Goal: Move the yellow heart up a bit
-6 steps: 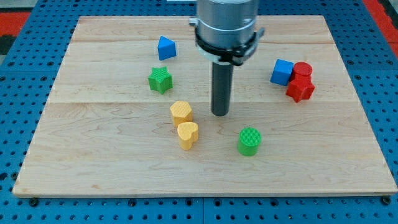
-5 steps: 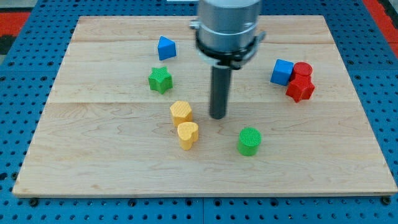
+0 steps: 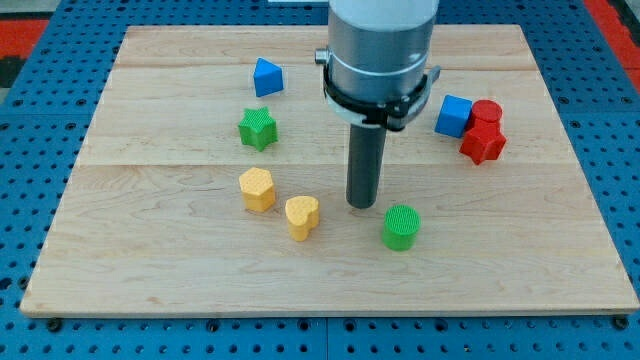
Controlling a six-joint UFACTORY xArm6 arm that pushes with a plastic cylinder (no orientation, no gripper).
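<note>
The yellow heart (image 3: pixel 302 216) lies low on the wooden board (image 3: pixel 150 260), a little left of the middle. My tip (image 3: pixel 361 205) stands on the board just to the right of the heart, with a small gap between them. A yellow hexagon block (image 3: pixel 257 189) lies to the upper left of the heart, apart from it. A green cylinder (image 3: pixel 401 226) lies to the lower right of my tip.
A green star (image 3: pixel 257 128) and a blue triangular block (image 3: pixel 266 77) lie at the upper left. A blue cube (image 3: pixel 453 115), a red cylinder (image 3: pixel 487 113) and a red block (image 3: pixel 483 143) cluster at the right.
The yellow hexagon block now lies farther left and slightly lower, no longer touching the heart. My tip has moved slightly right and down. The heart has stayed in place.
</note>
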